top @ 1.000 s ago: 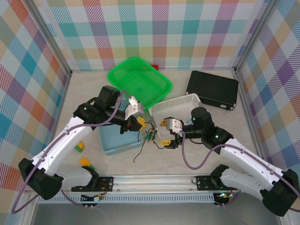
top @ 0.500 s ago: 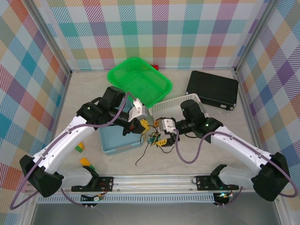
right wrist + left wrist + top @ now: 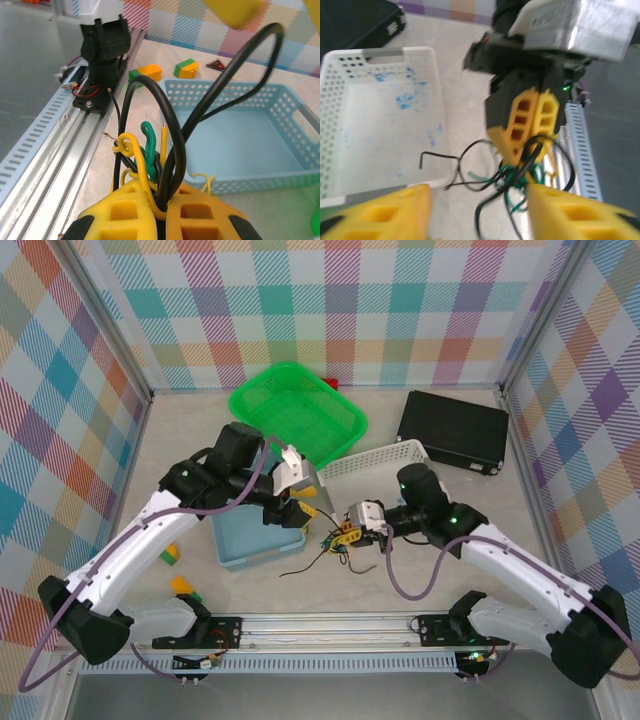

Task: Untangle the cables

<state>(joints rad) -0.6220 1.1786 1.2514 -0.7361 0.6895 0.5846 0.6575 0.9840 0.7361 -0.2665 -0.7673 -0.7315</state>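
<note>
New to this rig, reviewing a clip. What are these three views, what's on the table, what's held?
A left arm and a right arm are bolted at the near edge of the table. One picture looks down from above; the others come from a camera on each wrist. On the table: green basket, white basket, light blue tray, black case, toy blocks. The right fingers are shut on a tangle of thin black, yellow and green cables. The left fingers are open, holding nothing.

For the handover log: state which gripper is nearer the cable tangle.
Right. The right gripper is shut on the cable tangle, with the wires clamped between its fingers. The left gripper stands open just beside the tangle, facing it, not gripping.
</note>
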